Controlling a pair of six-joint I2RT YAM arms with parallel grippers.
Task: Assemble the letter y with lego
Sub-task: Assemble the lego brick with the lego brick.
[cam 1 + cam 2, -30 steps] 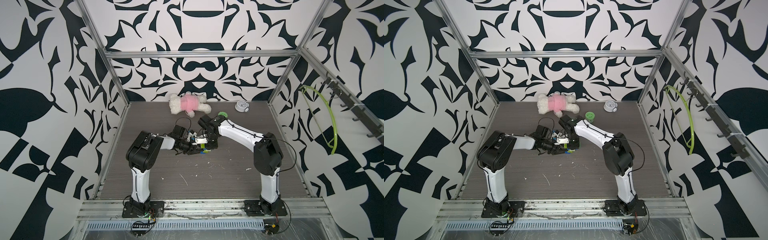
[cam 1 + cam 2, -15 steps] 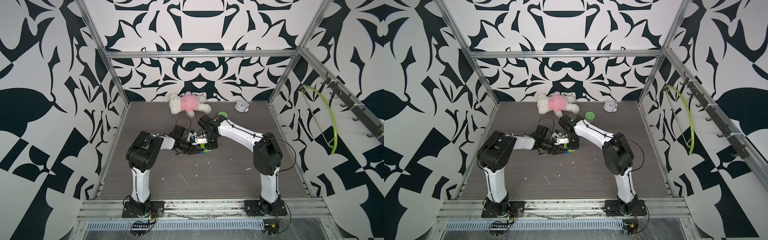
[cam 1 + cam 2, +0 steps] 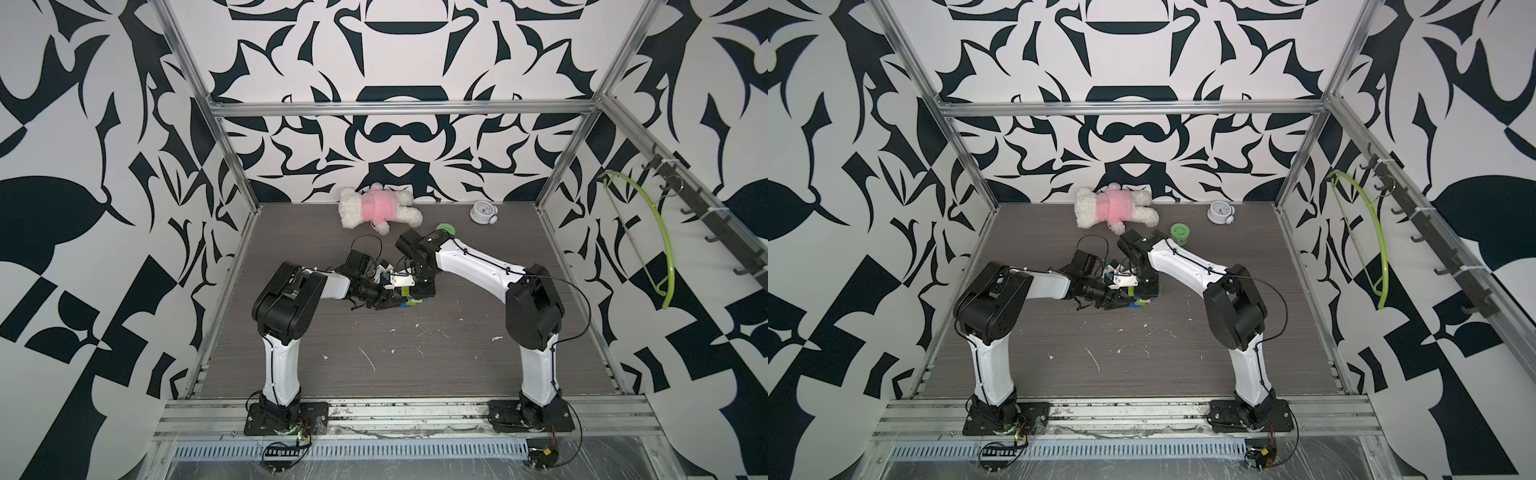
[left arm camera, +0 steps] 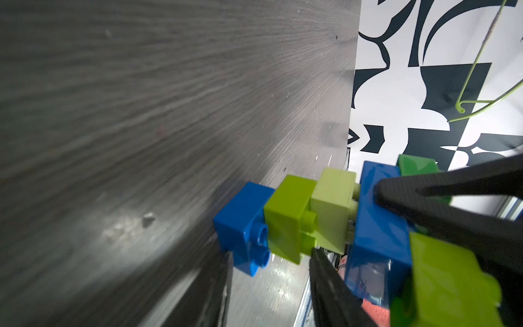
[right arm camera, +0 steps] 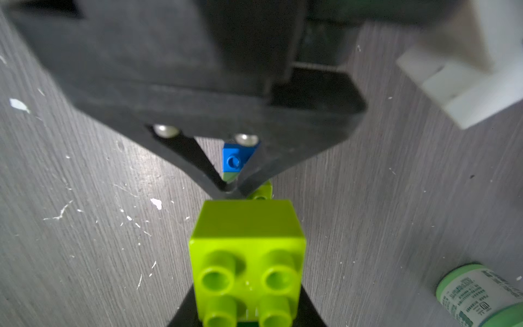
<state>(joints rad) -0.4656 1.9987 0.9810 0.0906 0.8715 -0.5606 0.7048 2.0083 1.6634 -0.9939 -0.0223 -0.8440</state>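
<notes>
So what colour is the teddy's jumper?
Pink. The teddy's jumper shows best in a top view.

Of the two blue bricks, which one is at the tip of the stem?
The small blue brick: it ends the stem of the letter y, next to a lime green brick. The wide blue brick sits past the pale yellow brick.

Both arms stretch forward and inward, bent low, wrists nearly meeting, the left gripper [image 4: 271, 253] with jaws partly apart and the right gripper [image 5: 246, 297] clamped on a lime green brick [image 5: 246, 226].
</notes>
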